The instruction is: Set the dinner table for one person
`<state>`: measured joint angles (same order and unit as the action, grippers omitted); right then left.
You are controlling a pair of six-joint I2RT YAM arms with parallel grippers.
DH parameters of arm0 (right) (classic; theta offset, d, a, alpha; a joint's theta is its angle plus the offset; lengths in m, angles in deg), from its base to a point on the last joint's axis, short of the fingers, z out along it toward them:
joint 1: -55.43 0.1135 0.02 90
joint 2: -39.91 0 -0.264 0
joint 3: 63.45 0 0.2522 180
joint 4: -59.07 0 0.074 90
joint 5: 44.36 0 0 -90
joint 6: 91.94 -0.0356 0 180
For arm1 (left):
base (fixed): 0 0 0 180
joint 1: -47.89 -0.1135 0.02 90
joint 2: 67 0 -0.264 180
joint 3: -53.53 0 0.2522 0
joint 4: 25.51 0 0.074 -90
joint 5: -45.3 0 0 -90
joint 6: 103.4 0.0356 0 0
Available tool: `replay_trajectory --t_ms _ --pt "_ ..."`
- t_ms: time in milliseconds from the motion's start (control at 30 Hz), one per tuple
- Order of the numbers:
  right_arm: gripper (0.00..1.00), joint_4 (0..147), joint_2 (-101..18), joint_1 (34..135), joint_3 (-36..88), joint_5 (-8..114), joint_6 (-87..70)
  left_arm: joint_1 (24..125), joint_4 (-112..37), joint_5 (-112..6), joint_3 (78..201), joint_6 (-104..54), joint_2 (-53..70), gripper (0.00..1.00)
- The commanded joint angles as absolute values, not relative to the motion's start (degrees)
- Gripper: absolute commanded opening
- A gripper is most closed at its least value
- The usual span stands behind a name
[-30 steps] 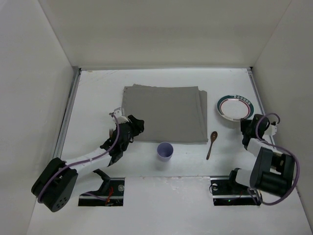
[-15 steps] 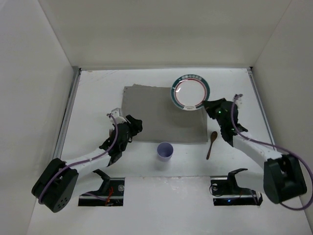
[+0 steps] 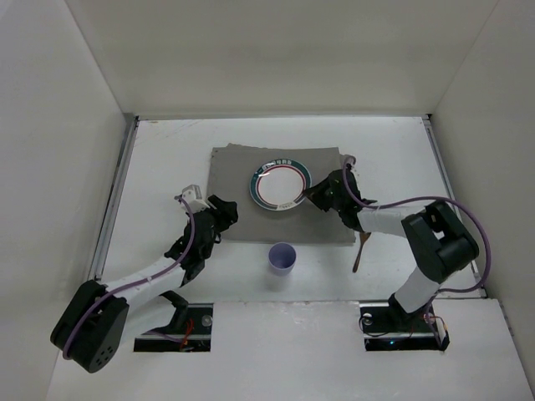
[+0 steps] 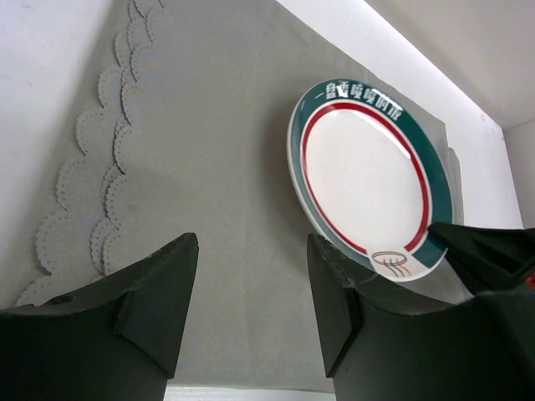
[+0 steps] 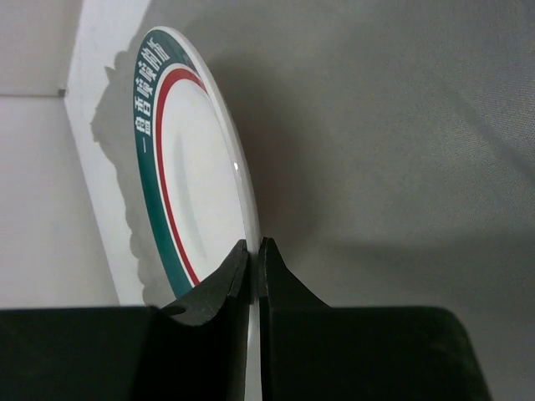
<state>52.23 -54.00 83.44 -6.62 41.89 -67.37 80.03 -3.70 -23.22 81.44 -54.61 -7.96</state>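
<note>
The table (image 3: 167, 159) lies flat and white between upright walls, wider than deep, its long axis running left to right; its thin metal rails (image 3: 117, 188) run along the side edges from the near edge toward the far wall. At its middle lies a grey mat (image 3: 242, 209), long side running left to right. Over the mat's middle is a plate (image 3: 282, 185) with a green band and a red ring, tilted, its rim pinched between the clenched fingers of the right gripper (image 5: 253, 251); whether it touches the mat cannot be told. The left gripper (image 4: 251, 251) hangs over the mat's near left corner, fingers spread apart and holding nothing. Near the mat's front edge stand a lilac cup (image 3: 282, 257) and, further right, a wooden spoon (image 3: 358, 257)
</note>
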Motion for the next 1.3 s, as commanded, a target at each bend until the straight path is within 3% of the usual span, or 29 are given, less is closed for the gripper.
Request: replay_trajectory --t_ms 0,467,767,833,933,1000,1200,1267 --pt "0.05 46.6 -55.4 84.7 -2.8 43.7 -69.8 79.9 -1.9 -22.2 81.2 -55.1 -8.0 0.52" --pt "0.10 49.3 -60.5 85.2 -0.2 43.7 -69.9 79.7 -1.7 -22.4 81.2 -55.8 -7.6 0.53" --pt "0.10 56.6 -53.4 86.1 -5.0 37.9 -67.6 79.8 -1.7 -22.5 81.4 -55.8 -6.7 0.53" --pt "0.19 56.7 -53.2 86.2 -5.5 37.5 -67.0 79.7 -1.8 -22.6 81.4 -56.0 -6.6 0.53" --pt "0.44 57.1 -53.3 86.1 -5.9 37.7 -66.3 80.0 -1.6 -22.2 81.5 -55.8 -5.8 0.53" --pt "0.54 59.6 -52.1 86.2 -5.7 37.2 -64.0 79.9 -1.5 -22.5 81.8 -56.0 -5.0 0.53" --pt "0.65 73.9 -39.7 89.5 -4.7 33.6 -49.4 79.6 -2.9 -22.1 82.0 -55.8 -5.8 0.51" --pt "0.68 79.9 -34.7 92.5 -3.9 32.3 -43.7 79.6 -3.8 -21.8 82.4 -55.7 -5.7 0.46"
